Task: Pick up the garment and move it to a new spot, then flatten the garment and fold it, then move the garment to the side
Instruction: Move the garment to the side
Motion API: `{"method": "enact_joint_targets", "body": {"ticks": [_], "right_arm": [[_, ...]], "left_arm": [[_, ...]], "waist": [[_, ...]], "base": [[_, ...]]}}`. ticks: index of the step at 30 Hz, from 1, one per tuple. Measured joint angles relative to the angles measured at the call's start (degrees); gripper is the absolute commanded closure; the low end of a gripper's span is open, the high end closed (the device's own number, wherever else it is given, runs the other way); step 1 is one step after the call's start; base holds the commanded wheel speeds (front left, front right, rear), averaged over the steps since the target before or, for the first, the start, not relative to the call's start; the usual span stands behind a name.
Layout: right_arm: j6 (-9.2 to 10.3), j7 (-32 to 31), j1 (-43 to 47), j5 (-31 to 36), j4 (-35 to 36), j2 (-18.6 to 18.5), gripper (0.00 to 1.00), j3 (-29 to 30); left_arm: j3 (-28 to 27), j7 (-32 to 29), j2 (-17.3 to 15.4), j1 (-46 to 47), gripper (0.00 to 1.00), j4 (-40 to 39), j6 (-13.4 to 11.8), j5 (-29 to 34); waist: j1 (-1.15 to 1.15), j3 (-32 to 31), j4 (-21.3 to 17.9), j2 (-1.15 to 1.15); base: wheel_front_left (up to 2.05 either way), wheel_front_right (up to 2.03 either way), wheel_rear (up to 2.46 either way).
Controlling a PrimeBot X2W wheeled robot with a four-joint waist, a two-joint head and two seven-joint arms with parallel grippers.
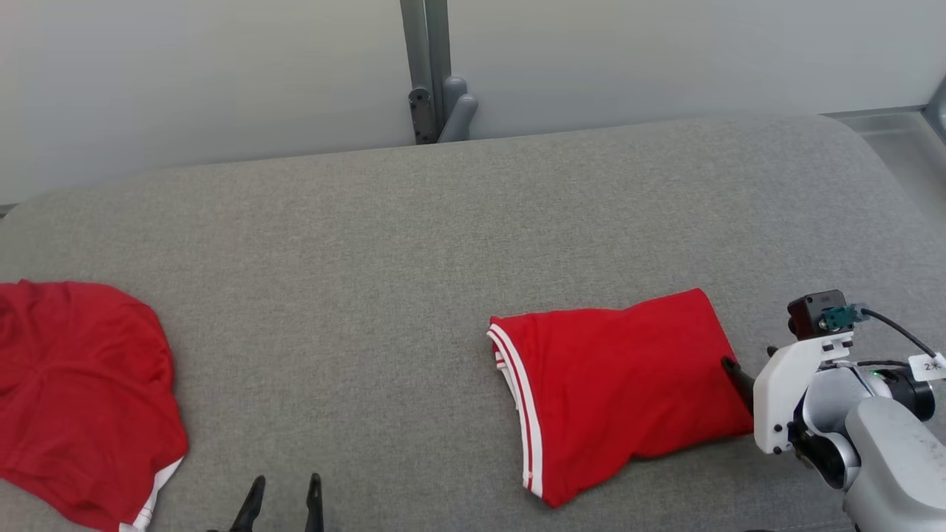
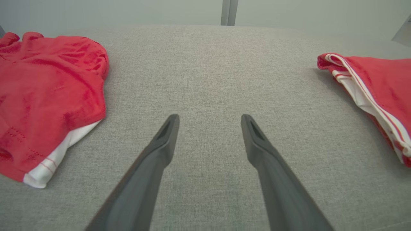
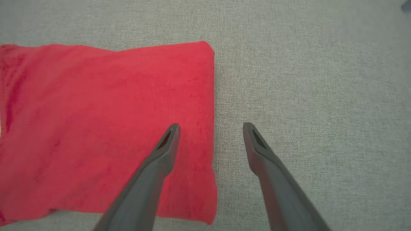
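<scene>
A folded red garment with white stripes along its left edge lies flat on the grey padded surface, right of centre. My right gripper hangs open at the garment's right edge. In the right wrist view the gripper straddles that edge: one finger is over the red cloth, the other over bare grey fabric, with nothing held. My left gripper stands open at the front edge, over bare surface, well left of the folded garment.
A second red garment with white trim lies crumpled at the far left, also seen in the left wrist view. A grey post stands behind the surface's back edge against a pale wall. Bare grey surface lies between the two garments.
</scene>
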State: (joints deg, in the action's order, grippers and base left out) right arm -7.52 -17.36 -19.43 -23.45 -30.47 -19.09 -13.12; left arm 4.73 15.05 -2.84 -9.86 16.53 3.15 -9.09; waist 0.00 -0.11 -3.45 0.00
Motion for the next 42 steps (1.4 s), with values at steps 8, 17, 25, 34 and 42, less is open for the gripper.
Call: {"method": "enact_joint_targets", "body": {"ticks": [8, 17, 25, 34, 42], "right_arm": [[0.0, -0.9, -4.5, -3.6, -11.3, 0.3, 0.0, -4.1], [0.02, 0.7, -10.0, -12.0, -14.7, -0.4, 1.0, -10.3], [-0.02, 3.0, -21.9, -13.6, -16.5, -6.7, 1.0, -15.5], [-0.02, 10.2, -30.8, -11.1, -29.2, -16.0, 1.0, -10.2], [-0.02, 20.6, -35.5, -6.8, -40.6, -17.1, 0.0, -5.5]], "left_arm": [[1.5, 0.0, 0.0, 2.4, 0.0, 0.5, 0.6, 0.1], [1.4, 0.0, 0.0, 4.1, 0.0, -1.4, 0.9, 0.7], [1.5, 0.0, 0.0, 8.3, 0.0, -3.8, 1.8, 2.0], [2.9, 0.1, -0.3, 12.6, 0.0, -5.0, 3.0, 4.4], [2.7, 0.1, -1.2, 13.8, 0.0, -5.4, 3.4, 4.8]], "waist": [[0.0, 1.8, 3.1, 0.0], [0.0, 5.0, 4.0, 0.0], [0.0, 9.0, 0.5, 0.0], [0.0, 15.7, -2.6, 0.0], [0.01, 19.7, -1.9, 0.0]], "base": [[0.0, 0.0, 0.0], [0.0, 0.0, 0.0], [0.0, 0.0, 0.0], [0.0, 0.0, 0.0], [0.0, 0.0, 0.0]]}}
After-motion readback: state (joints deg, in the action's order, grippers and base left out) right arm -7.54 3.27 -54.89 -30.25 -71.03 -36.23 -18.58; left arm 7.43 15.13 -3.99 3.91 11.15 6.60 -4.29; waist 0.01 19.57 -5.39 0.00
